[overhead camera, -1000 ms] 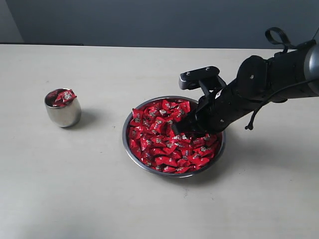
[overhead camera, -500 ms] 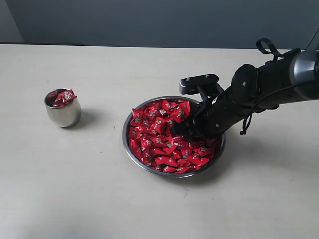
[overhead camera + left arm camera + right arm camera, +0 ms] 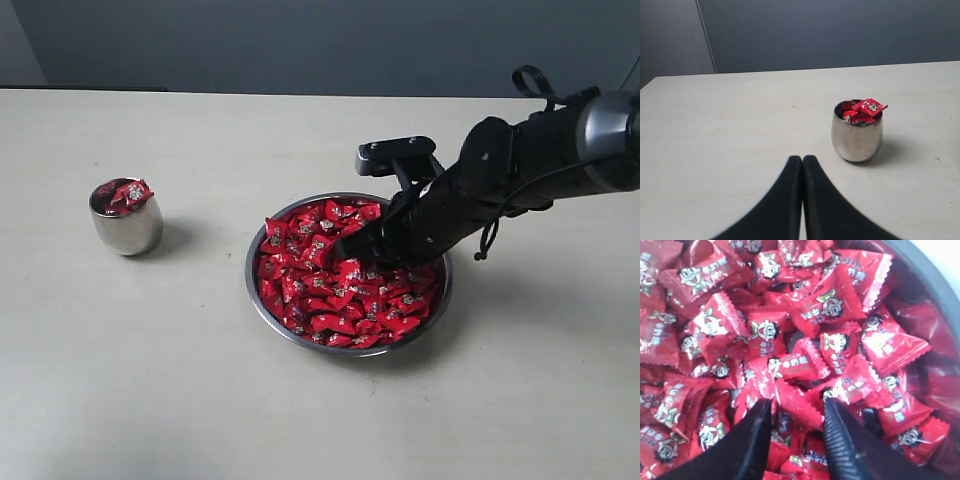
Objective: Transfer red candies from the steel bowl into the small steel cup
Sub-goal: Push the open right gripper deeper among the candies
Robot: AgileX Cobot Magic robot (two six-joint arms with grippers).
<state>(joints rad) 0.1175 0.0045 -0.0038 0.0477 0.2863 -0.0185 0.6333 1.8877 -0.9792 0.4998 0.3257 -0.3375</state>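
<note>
Downward slants the right arm [image 3: 520,160], pincer [image 3: 797,407] parted among red candies [image 3: 830,305].

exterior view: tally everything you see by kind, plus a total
steel bowl: 1
small steel cup: 1
right gripper: 1, tips down among the candies
red candies: too many to count; a pile fills the bowl and a few top the cup
total: 3, candies left out

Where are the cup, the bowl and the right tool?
cup [image 3: 127,232], exterior view, on its rounded steel side.
bowl [image 3: 250,283], exterior view, on its left rim.
right tool [image 3: 799,407], right wrist view, midway between its fingertips.
</note>
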